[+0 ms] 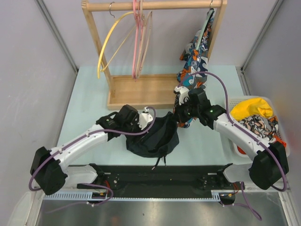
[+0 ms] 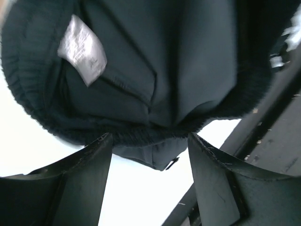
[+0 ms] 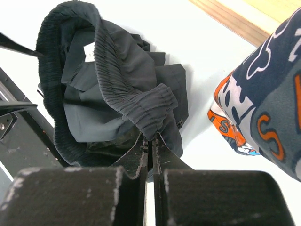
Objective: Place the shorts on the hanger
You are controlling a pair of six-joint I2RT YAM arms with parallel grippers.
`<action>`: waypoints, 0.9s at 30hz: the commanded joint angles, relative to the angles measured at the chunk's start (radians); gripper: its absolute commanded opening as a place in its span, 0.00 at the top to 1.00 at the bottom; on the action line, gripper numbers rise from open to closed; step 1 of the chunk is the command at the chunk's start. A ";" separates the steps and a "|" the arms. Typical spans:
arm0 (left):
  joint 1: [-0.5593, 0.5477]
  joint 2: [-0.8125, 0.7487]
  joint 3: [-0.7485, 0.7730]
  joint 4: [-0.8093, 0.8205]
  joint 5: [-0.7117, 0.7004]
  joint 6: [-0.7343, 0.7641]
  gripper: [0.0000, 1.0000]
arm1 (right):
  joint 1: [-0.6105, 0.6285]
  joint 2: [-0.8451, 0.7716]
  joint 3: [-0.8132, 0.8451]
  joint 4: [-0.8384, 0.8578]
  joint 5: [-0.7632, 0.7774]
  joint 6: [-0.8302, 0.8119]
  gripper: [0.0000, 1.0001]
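Right pincer (image 3: pixel 150 139) is pressed together on a fold of the ribbed waistband of the shorts (image 3: pixel 94 89), with the fabric pinched at its tips. From this pincer the waistband runs forward and to the left in a curved band. The waist therefore stands open as a loop, and the inside with a white label (image 3: pixel 89 51) shows. The dark heap lies on the bench (image 1: pixel 89 94) between both pincers. Its longer side goes from the right pincer across to the left one, and the drawstring (image 1: pixel 158 162) hangs toward the arm bases. Left pincer (image 2: pixel 149 141) stands apart, with the waistband edge just in front of its fingertips and not between them. The hanger (image 1: pixel 149 28) hangs on the wooden rack (image 1: pixel 136 92), well beyond the left pincer. A patterned garment (image 3: pixel 273 94) is just beside the right pincer, on its right.
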 commanded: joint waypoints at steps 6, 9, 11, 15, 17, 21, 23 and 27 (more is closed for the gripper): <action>-0.001 0.072 -0.022 -0.021 -0.143 -0.136 0.26 | 0.004 -0.038 0.002 -0.022 0.014 -0.014 1.00; -0.001 0.095 0.013 -0.056 -0.169 -0.135 0.26 | 0.010 -0.032 0.000 -0.025 0.014 -0.018 1.00; 0.001 0.102 0.042 -0.077 -0.204 -0.136 0.26 | 0.016 -0.030 -0.001 -0.030 0.015 -0.016 1.00; 0.002 0.105 0.095 -0.142 -0.244 -0.119 0.27 | 0.042 -0.030 -0.006 -0.036 0.020 -0.021 1.00; 0.002 0.069 0.108 -0.149 -0.211 -0.086 0.27 | 0.054 -0.027 -0.009 -0.041 0.021 -0.030 1.00; 0.002 -0.017 0.110 -0.142 -0.188 -0.024 0.24 | 0.081 -0.023 -0.014 -0.050 0.041 -0.040 0.98; 0.002 -0.030 0.101 -0.148 -0.203 -0.033 0.21 | 0.082 -0.021 -0.015 -0.053 0.049 -0.045 0.97; 0.002 0.019 0.084 -0.182 -0.261 -0.068 0.21 | 0.084 -0.007 -0.015 -0.056 0.066 -0.044 0.97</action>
